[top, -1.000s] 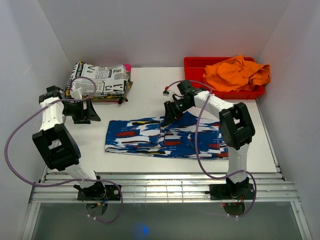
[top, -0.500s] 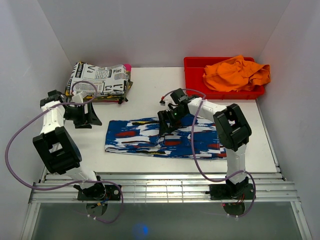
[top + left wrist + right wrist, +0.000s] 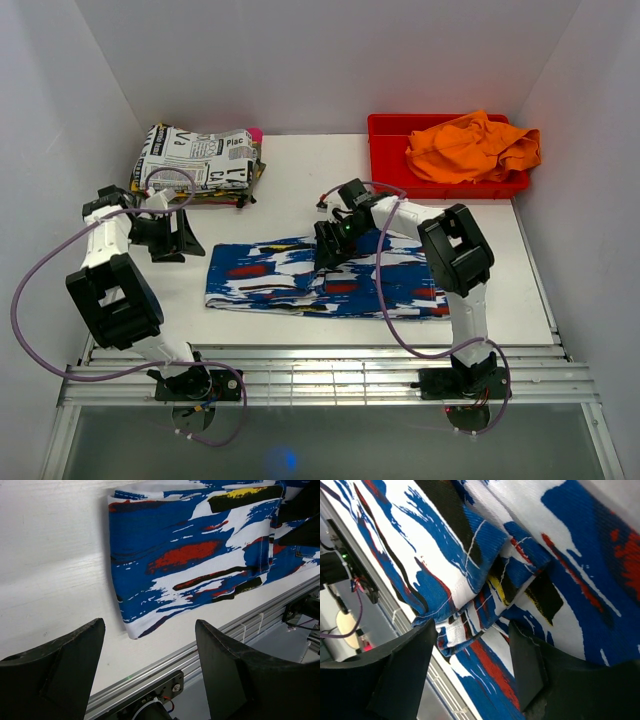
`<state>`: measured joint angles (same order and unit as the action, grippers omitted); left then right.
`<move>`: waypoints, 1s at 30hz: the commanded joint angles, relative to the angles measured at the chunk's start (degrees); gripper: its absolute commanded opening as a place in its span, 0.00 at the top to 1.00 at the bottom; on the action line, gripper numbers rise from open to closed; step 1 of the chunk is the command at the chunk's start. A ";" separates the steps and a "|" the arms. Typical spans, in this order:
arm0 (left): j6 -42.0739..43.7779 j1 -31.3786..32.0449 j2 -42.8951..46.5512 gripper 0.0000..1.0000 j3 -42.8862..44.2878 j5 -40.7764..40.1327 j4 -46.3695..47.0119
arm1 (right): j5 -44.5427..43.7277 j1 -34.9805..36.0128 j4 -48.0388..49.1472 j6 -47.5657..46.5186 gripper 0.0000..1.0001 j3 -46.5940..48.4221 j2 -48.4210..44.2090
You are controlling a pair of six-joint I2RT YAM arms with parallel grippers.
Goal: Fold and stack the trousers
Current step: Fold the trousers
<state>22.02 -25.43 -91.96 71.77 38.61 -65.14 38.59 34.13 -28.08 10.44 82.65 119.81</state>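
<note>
The trousers (image 3: 300,275) lie folded into a long strip across the middle of the table, royal blue with white streaks and red, black and yellow patches. My right gripper (image 3: 328,250) hangs low over their middle. In the right wrist view its jaws (image 3: 472,635) stand apart, with a folded edge of the trousers (image 3: 470,555) lying loose between the fingers. My left gripper (image 3: 185,238) is open with nothing in it, above the bare table left of the cloth. In the left wrist view the trousers' left end (image 3: 200,555) lies just beyond that gripper (image 3: 149,630).
A stack of folded cloth in newspaper print (image 3: 200,160) sits at the back left. A red bin (image 3: 385,125) at the back right holds an orange cloth (image 3: 475,145). A metal rail (image 3: 320,375) runs along the table's near edge.
My right gripper has slid left and toward the near edge over the trousers, and its jaws have opened. The trousers' left end has shifted slightly left. The left arm has barely moved.
</note>
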 commanded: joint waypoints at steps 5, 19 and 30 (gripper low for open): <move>1.01 -0.67 4.86 0.16 -1.80 0.24 0.55 | 6.14 1.64 0.83 1.52 0.43 2.69 3.68; 2.06 -1.20 4.95 0.16 -1.81 0.15 -0.16 | 3.69 1.20 1.00 3.27 0.39 4.00 2.09; 1.89 -1.29 3.81 0.16 -1.54 0.32 -0.33 | 5.97 1.20 2.50 4.68 0.43 6.82 5.08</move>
<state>23.07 -26.22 -89.06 69.73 38.02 -65.56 43.33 35.00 -26.83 14.22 87.15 123.90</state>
